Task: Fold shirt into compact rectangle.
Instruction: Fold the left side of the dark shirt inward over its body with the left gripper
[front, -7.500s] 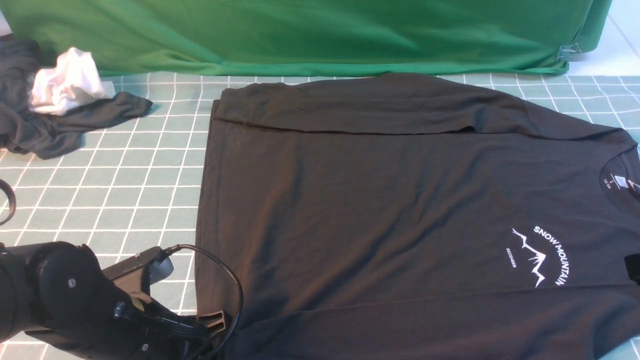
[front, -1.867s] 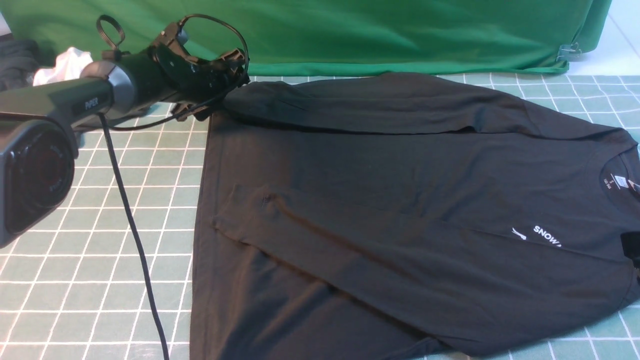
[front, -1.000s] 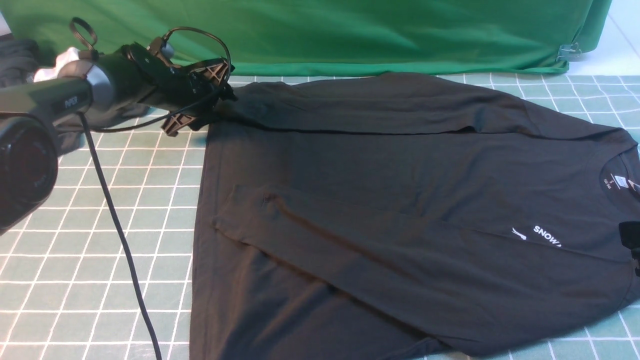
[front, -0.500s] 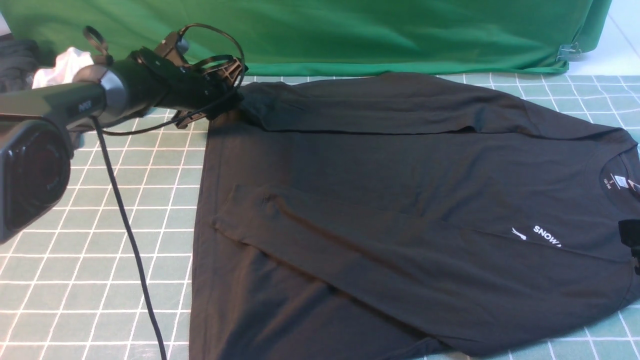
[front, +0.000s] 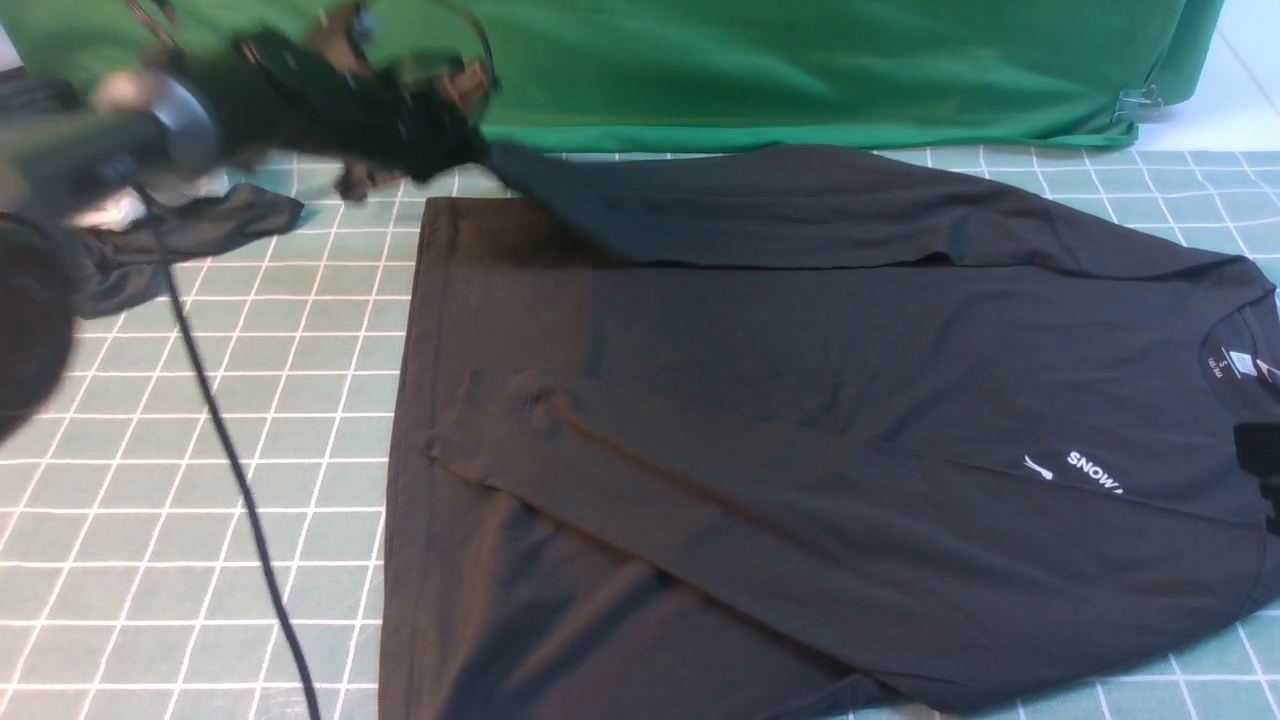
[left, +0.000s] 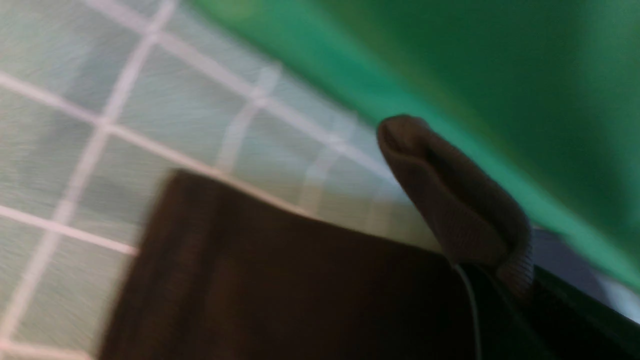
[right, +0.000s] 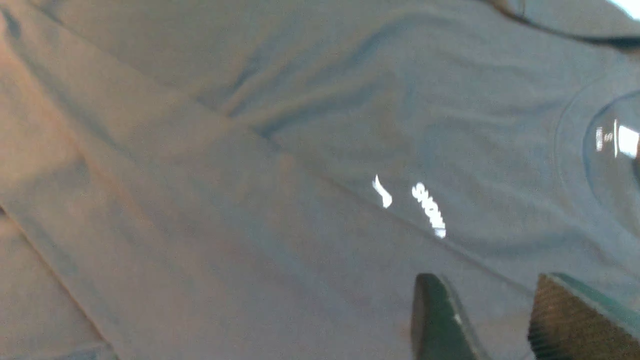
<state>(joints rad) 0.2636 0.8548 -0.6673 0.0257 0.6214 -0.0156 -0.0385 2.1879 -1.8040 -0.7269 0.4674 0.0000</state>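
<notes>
We read only white "SNOW" on the chest of the shirt (front: 800, 340), the rest hidden under a folded sleeve (front: 760, 520); its neck label (front: 1220, 362) is illegible.

Shirt (front: 800, 400): black overall. Chest print (front: 1093, 472): white, showing only the letters "SNOW" and one short jagged stroke. Neck label (front: 1240, 362): white on the black collar lining. In the left wrist view the shirt fabric reads dark brown, with a ribbed brown-grey cuff (left: 450, 200).

Table mat (front: 200, 400): pale teal-green with a regular grid of thin white lines.

Backdrop cloth (front: 800, 70): plain saturated green.

Dark garment (front: 190, 235): black, unprinted. The pale patch (front: 115, 205) beside it is blurred and is probably white cloth.

Left arm (front: 300, 110): black with a grey band. Cable (front: 230, 470): black.

Right gripper (right: 487, 290): dark greenish-black.
</notes>
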